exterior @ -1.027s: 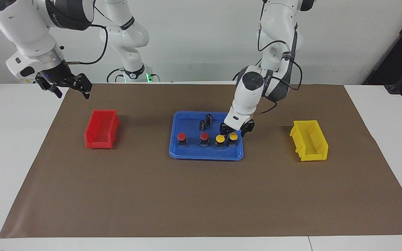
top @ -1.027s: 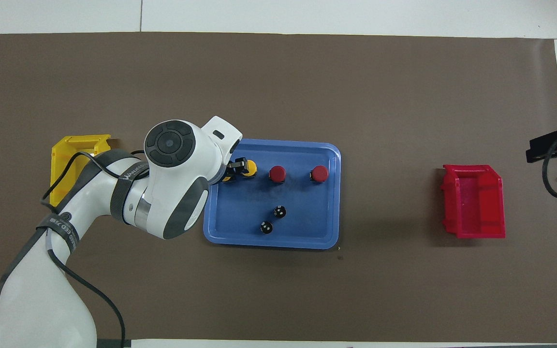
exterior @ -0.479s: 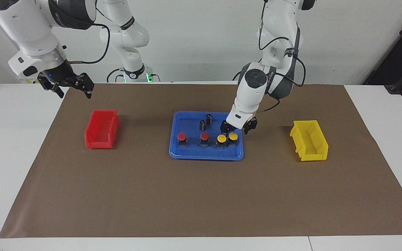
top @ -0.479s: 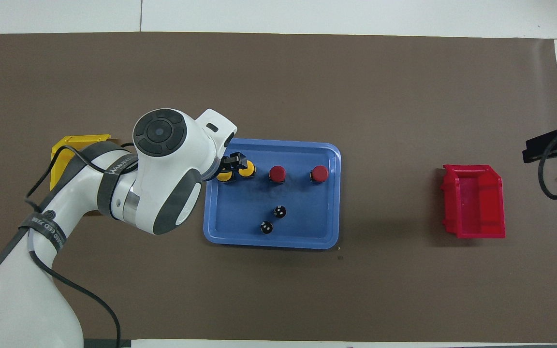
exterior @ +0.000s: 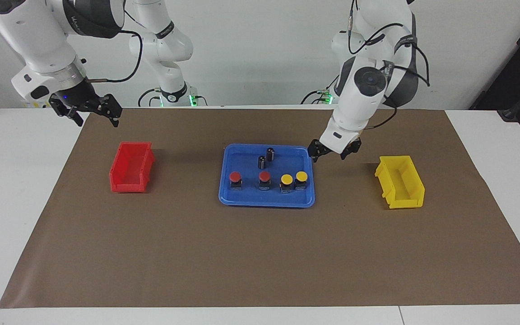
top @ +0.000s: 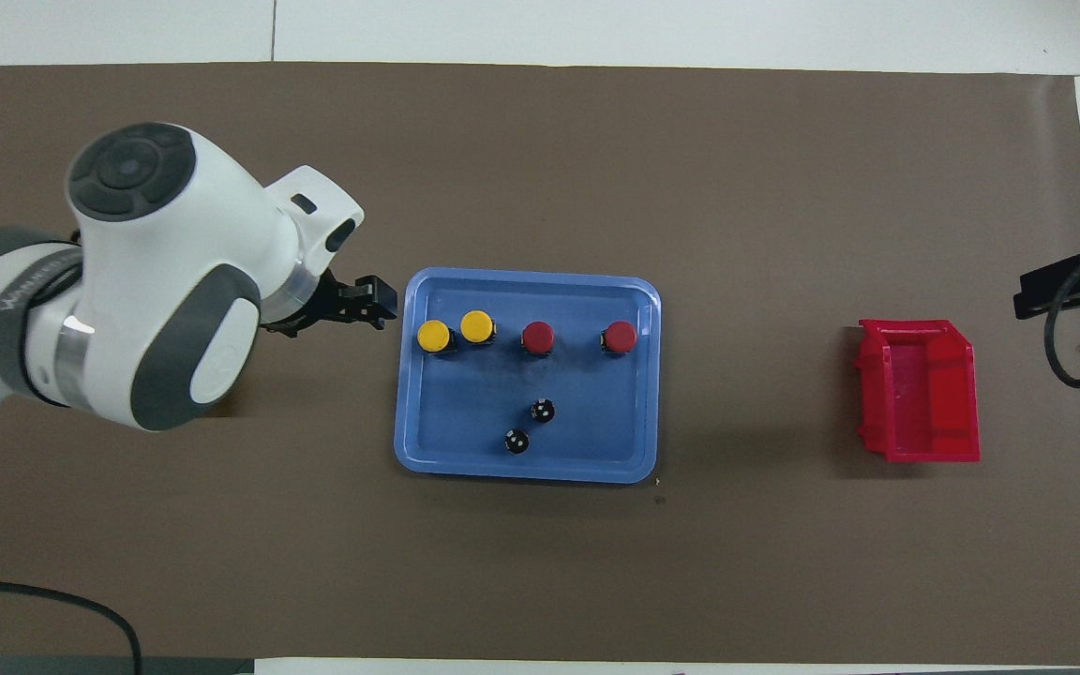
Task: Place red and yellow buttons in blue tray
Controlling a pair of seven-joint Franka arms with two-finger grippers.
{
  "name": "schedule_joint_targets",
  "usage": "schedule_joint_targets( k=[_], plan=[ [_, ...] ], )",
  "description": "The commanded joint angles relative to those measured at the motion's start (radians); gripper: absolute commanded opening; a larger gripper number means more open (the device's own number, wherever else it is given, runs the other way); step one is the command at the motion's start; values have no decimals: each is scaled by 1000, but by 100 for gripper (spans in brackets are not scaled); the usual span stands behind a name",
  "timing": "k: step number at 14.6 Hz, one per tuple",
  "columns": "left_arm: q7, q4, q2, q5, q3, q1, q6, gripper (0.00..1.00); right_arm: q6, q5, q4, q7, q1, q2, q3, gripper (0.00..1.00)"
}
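Near the centre of the facing view, two red buttons point(exterior: 235, 176) and two yellow buttons point(exterior: 301, 176) stand in the blue tray point(exterior: 266, 201). Just right of it, the bent left arm hangs its left gripper point(exterior: 335, 150) open and empty over the brown mat point(exterior: 260, 253). At upper left, the right gripper point(exterior: 89, 109) waits open.

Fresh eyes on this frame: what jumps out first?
The blue tray mid-table, with two red buttons and two yellow buttons in a row, and two dark cylinders nearer the robots. A red bin and yellow bin flank it. The left hand hangs open above the mat between tray and yellow bin; the right hand waits open near the red bin.
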Motion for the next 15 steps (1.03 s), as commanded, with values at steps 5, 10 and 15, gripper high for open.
schedule_joint_targets(
  k=[5, 10, 15],
  plan=[
    [330, 90, -83, 53, 1, 255, -104, 100, -17, 8, -12, -19, 1, -18, 6, 100],
    [472, 199, -95, 101, 4, 329, -249, 100, -17, 10, -12, -19, 6, -18, 20, 100],
    [497, 178, -125, 101, 0, 342, -252, 100, -17, 10, -12, -19, 6, -18, 20, 100]
  ],
)
